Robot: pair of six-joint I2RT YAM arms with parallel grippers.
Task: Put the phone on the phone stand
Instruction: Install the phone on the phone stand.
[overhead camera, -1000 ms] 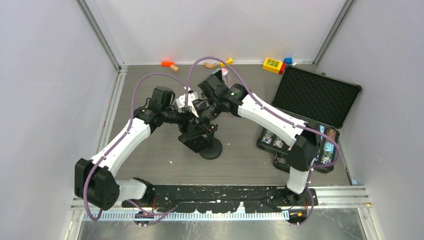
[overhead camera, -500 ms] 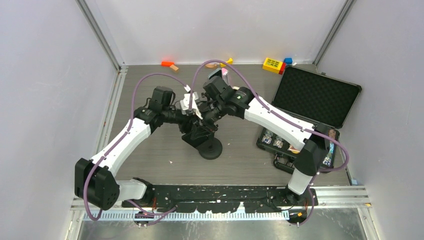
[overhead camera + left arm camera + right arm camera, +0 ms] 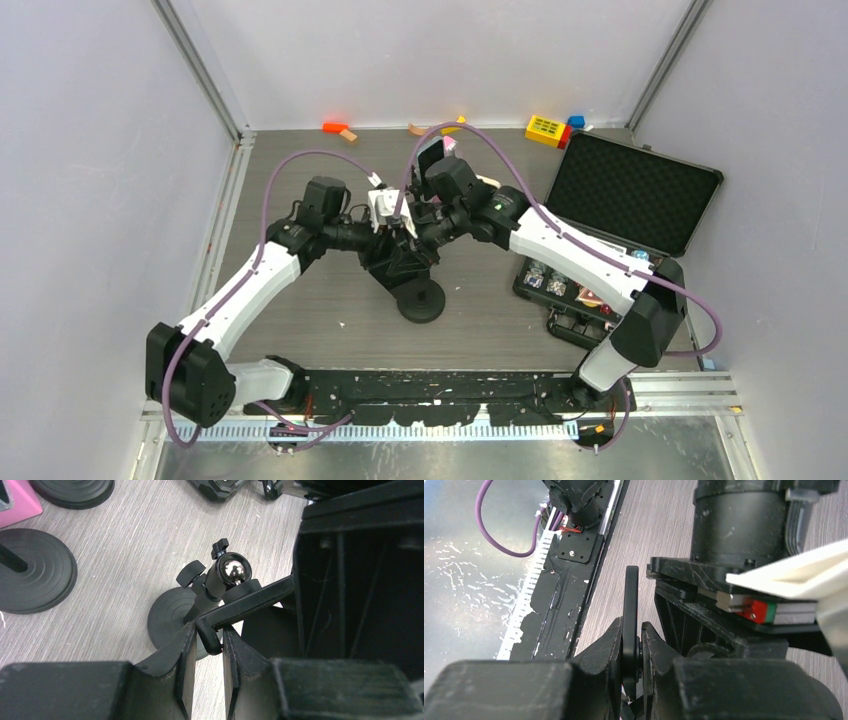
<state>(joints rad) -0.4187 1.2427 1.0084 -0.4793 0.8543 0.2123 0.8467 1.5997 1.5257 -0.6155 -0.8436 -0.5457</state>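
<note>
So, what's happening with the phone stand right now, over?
Left gripper clamped on stand's holder arm. Right gripper shut on thin black plate. Phone not clearly visible. Arms crowded close.

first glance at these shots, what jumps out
Both arms meet at the table's middle over the black phone stand. The left tool is clamped on the stand's bracket, below a shiny ball joint, and the right tool pinches a thin black plate edge-on. To the right lies an open black case with a foam lid, and bright toy blocks dot the far edge.
</note>
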